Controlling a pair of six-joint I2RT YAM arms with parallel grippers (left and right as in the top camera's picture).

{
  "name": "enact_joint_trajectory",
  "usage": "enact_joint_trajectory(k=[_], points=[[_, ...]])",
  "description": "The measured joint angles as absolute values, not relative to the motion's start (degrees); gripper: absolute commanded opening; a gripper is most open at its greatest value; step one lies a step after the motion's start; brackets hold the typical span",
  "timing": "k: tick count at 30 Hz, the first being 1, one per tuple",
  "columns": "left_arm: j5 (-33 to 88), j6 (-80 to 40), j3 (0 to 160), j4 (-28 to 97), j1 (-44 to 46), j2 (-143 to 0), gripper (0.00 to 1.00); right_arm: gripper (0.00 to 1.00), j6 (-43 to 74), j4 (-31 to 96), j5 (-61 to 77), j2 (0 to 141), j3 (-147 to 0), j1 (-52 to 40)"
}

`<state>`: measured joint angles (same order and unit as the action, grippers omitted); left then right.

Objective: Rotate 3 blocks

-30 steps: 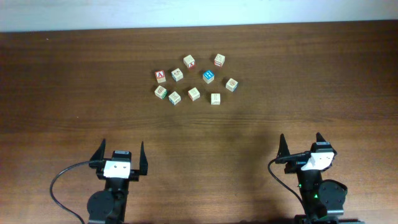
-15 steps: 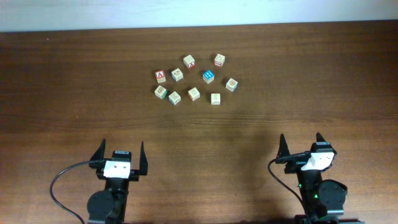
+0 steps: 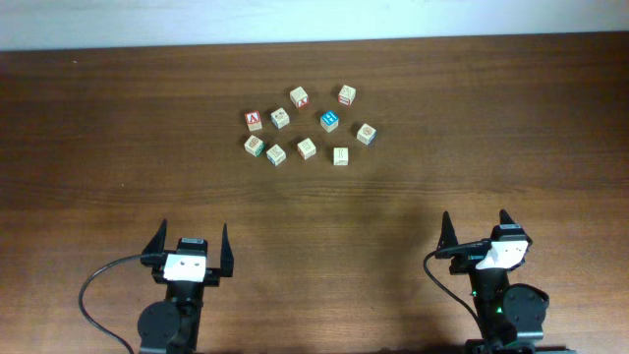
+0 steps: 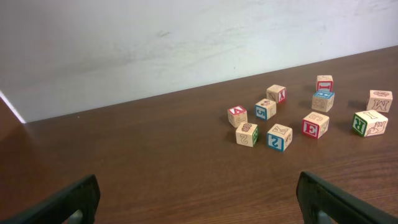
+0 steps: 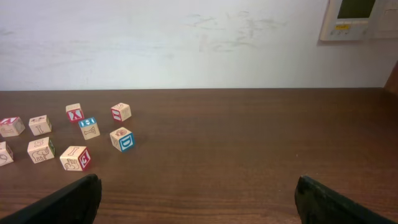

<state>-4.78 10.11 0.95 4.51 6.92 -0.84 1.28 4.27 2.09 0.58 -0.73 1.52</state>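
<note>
Several small pale wooden alphabet blocks lie in a loose cluster at the far middle of the table. The near row holds a greenish-faced block [image 3: 275, 154] [image 4: 279, 137], a red-faced block [image 3: 307, 147] [image 4: 315, 126] and a pale yellowish block [image 3: 340, 155] [image 4: 369, 122]. All rest flat on the wood, apart from one another. My left gripper [image 3: 193, 231] [image 4: 198, 190] stands open at the near left, far short of the cluster. At the near right my right gripper [image 3: 475, 218] [image 5: 199, 186] is open too. Nothing sits between either pair of fingers.
A cube with a red "A" [image 3: 254, 119] and a blue-topped cube [image 3: 329, 120] belong to the same cluster. The table's far edge meets a white wall [image 4: 155, 37]. A wall panel [image 5: 357, 18] hangs at the right. A black cable [image 3: 93, 285] loops beside the left arm.
</note>
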Motion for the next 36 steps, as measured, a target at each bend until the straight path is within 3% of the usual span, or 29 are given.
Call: enact_joint_trajectory(k=[36], points=[[-4.29,10.11,0.99,-0.27,6.92,-0.86,0.99,0.98,1.30,1.72,7.66,0.64,-3.36,1.52]])
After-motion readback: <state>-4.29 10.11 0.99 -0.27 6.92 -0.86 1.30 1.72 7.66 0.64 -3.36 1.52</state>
